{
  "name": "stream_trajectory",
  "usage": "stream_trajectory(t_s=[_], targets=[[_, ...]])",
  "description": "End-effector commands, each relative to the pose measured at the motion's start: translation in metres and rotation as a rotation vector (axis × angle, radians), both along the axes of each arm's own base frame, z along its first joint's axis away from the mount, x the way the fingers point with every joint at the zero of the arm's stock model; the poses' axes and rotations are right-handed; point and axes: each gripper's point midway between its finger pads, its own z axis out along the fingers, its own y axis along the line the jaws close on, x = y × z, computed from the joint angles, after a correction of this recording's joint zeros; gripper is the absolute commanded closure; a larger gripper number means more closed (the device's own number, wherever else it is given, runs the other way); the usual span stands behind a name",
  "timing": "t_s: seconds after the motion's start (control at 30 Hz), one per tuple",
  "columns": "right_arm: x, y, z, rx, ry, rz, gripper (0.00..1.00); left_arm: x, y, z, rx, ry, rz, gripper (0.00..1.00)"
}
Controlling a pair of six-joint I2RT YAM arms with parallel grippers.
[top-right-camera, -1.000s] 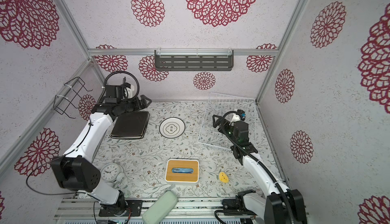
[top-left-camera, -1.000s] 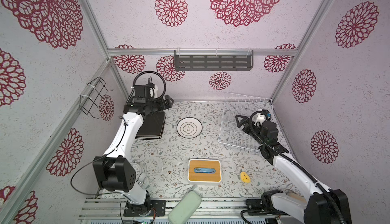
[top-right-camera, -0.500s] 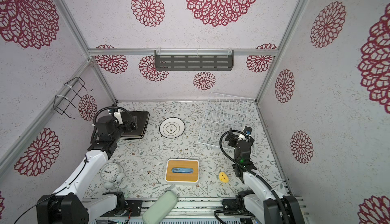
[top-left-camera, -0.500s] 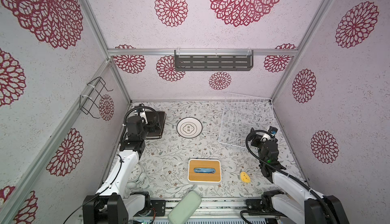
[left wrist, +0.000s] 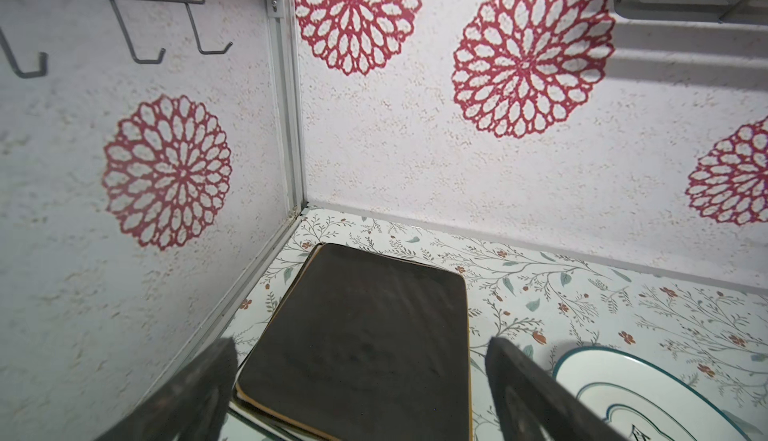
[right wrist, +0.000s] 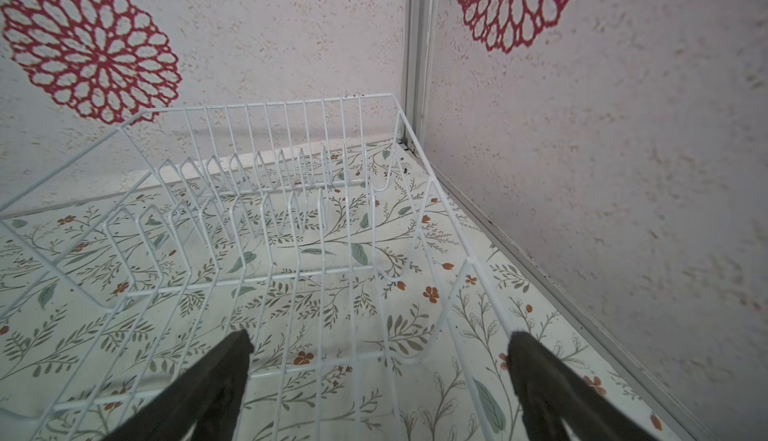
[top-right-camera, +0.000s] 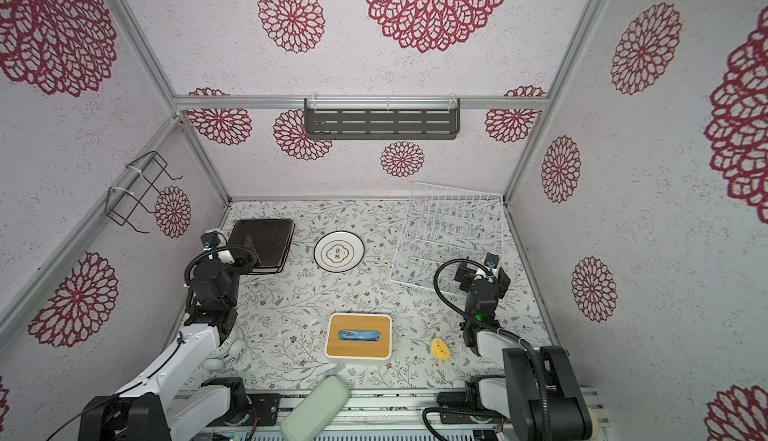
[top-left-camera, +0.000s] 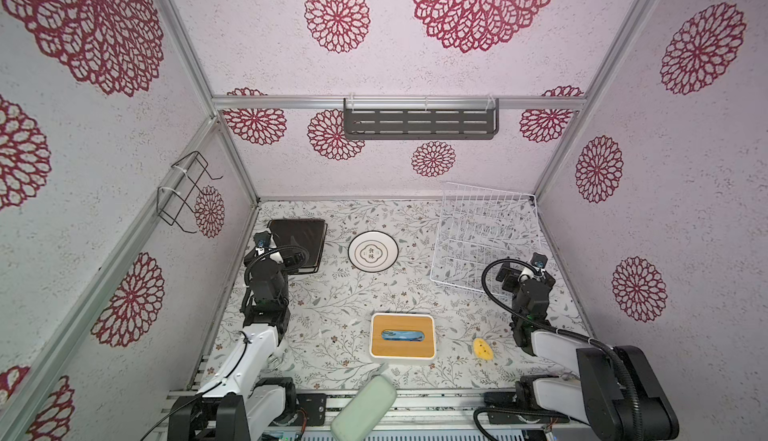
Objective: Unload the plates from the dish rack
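Broadly, the floral-patterned counter (top-left-camera: 332, 301) fills the floor of the booth, and everything sits on it. The white wire dish rack (top-left-camera: 484, 235) is the biggest item. It stands in the far right corner, close to the back and right walls, and the floral print shows through the wires between its rows of tines in the right wrist view (right wrist: 291, 210).

The square plates (top-left-camera: 301, 235) lie flat in a stack at the far left of the counter, well apart from the rack. A dark brown plate is on top, and lighter edges show beneath it in the left wrist view (left wrist: 361, 293); how many lie under it I cannot tell. A white box (top-left-camera: 382, 345) with a bamboo top sits near the front, about midway between the arms.

The round plate (top-left-camera: 372, 250), white with a dark rim line and characters at its centre, lies flat just to the right of the stack, between it and the rack, touching neither.

The left pincer (left wrist: 361, 343) hangs over the near edge of the stack with its jaws wide apart, clamped on nothing. The right pincer (right wrist: 379, 335) sits at the near end of the rack, jaws likewise wide apart and gripping nothing; whether a finger touches the wire I cannot tell.

A small yellow piece (top-left-camera: 482, 349) lies right of the box.
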Motion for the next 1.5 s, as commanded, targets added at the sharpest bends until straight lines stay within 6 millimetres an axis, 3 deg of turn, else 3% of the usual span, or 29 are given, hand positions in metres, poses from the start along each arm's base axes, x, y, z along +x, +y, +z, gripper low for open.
stream_trajectory(t_s=[0.0, 0.13, 0.6, 1.0, 1.27, 1.37, 1.47], targets=[[0.003, 0.000, 0.008, -0.008, 0.003, 0.016, 0.01, -0.003, 0.006, 0.025, 0.019, -0.107, 0.040, 0.03], [-0.004, -0.005, -0.002, -0.005, -0.031, 0.010, 0.01, -0.004, 0.012, 0.019, 0.018, -0.108, 0.070, 0.03], [0.009, 0.008, -0.025, -0.053, -0.044, 0.108, 0.01, -0.002, 0.022, -0.003, 0.047, -0.114, 0.134, 0.03], [0.025, 0.003, -0.034, -0.052, 0.031, 0.069, 0.01, -0.007, 0.030, -0.046, 0.040, -0.020, 0.162, 0.03], [0.025, 0.004, -0.034, -0.052, 0.029, 0.073, 0.01, 0.007, 0.023, -0.095, 0.056, 0.015, 0.107, 0.03], [0.025, 0.003, -0.033, -0.053, 0.028, 0.073, 0.01, 0.012, 0.021, -0.093, 0.078, 0.005, 0.122, 0.03], [0.025, 0.004, -0.034, -0.053, 0.030, 0.073, 0.01, 0.029, 0.028, -0.100, 0.067, 0.094, 0.138, 0.03]])
